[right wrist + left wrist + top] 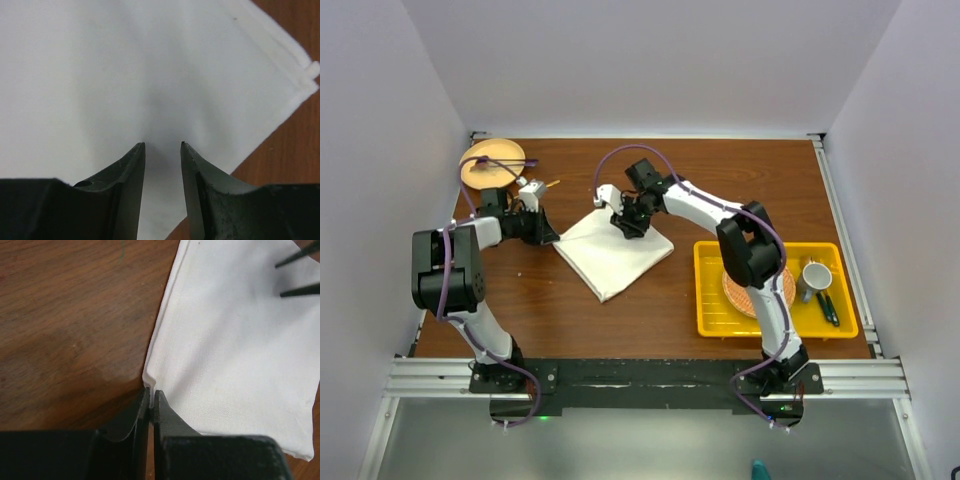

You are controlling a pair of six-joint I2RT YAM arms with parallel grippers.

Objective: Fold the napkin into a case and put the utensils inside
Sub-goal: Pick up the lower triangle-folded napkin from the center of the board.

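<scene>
At mid-bench [570, 320]: napkin [615, 258], folded flat into rectangle, lying askew. Pinched at left corner by left gripper [150, 394] — jaws clenched on raised fold of cloth edge. Over far half of napkin: right gripper [163, 146], released, jaws apart, tips low over bare cloth, nothing between them. To right: yellow tray [712, 325] with woven mat [738, 295], mug [815, 277], green-handled utensils [828, 306]. At far-left corner — tan plate [492, 160].

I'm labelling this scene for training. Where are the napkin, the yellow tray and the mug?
napkin [610, 262], overhead view, middle of the cloth.
yellow tray [712, 312], overhead view, bare floor by its left wall.
mug [816, 276], overhead view, its open top.
</scene>
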